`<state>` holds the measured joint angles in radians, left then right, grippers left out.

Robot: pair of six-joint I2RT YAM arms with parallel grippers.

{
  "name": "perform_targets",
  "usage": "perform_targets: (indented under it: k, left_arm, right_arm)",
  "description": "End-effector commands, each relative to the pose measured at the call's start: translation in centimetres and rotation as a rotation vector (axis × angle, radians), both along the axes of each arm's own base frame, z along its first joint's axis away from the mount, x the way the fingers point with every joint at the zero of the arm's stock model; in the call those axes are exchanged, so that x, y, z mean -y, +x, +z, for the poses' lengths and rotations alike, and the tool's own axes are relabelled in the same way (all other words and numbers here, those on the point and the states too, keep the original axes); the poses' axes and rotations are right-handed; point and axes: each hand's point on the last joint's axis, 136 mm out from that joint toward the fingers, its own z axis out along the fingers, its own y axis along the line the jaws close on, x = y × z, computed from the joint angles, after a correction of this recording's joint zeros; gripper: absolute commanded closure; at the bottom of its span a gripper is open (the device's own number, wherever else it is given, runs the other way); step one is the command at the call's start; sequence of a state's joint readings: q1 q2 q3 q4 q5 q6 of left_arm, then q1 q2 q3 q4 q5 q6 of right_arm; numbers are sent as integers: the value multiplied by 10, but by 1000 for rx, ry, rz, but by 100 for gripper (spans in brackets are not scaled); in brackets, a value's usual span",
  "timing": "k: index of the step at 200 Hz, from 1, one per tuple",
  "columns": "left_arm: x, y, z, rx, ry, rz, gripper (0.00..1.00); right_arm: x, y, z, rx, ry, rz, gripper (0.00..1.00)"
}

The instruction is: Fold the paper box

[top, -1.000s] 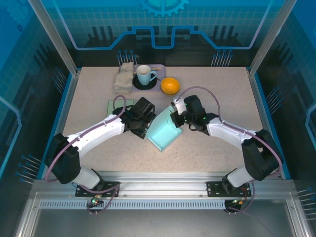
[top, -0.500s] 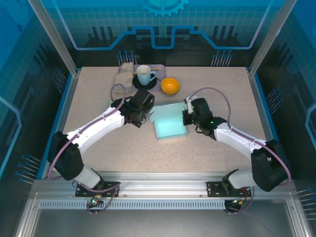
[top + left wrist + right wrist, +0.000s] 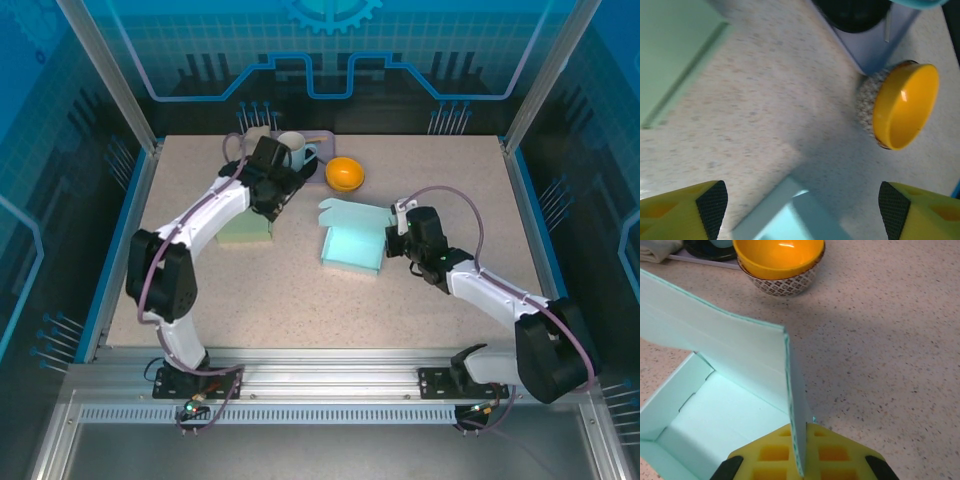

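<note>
One paper box [image 3: 352, 247] is being viewed from above, lying centre-right of frame. Left wrist: the left gripper [image 3: 802, 205] is being held wide, empty. Right wrist: the right gripper [image 3: 799, 460] is being clamped on the box's upright wall; light, crushable card, probably best gripped near creases.

Yellow bowl [image 3: 905, 105] on speckled table [image 3: 765, 100], mint paper box [image 3: 790, 225] corner low centre, left claw [image 3: 799, 207] spread wide
</note>
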<state>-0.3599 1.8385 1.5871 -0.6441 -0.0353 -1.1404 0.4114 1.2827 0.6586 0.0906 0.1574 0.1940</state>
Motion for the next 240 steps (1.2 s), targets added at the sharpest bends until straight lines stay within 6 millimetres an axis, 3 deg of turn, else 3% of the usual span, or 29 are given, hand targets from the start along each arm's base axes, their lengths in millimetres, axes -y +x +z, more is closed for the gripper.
perform_targets:
  k: [1, 21, 62, 84, 129, 146, 186, 240]
  left_arm:
    - [24, 15, 13, 17, -71, -71, 16]
    - [46, 13, 2, -31, -112, -90, 16]
    - [81, -27, -37, -192, -127, -71, 15]
    - [94, -37, -51, -237, -151, -70, 15]
    - [119, -40, -42, -220, -181, -76, 15]
    - [123, -40, -38, -203, -168, -77, 17]
    - [130, -50, -46, -198, -131, -117, 44]
    - [105, -82, -74, -229, 52, -201, 46]
  right_arm:
    - [-6, 0, 4, 42, 10, 60, 100]
    - [-5, -1, 7, 42, 21, 53, 100]
    - [2, -1, 3, 16, 21, -9, 100]
    - [0, -1, 0, 11, 19, -4, 100]
    - [-13, -6, -6, 4, 9, 13, 100]
    - [-20, -8, -7, 4, 9, 30, 100]
    - [-29, -17, -16, -17, 2, 52, 100]
    - [-28, -31, -25, -60, 53, 26, 100]
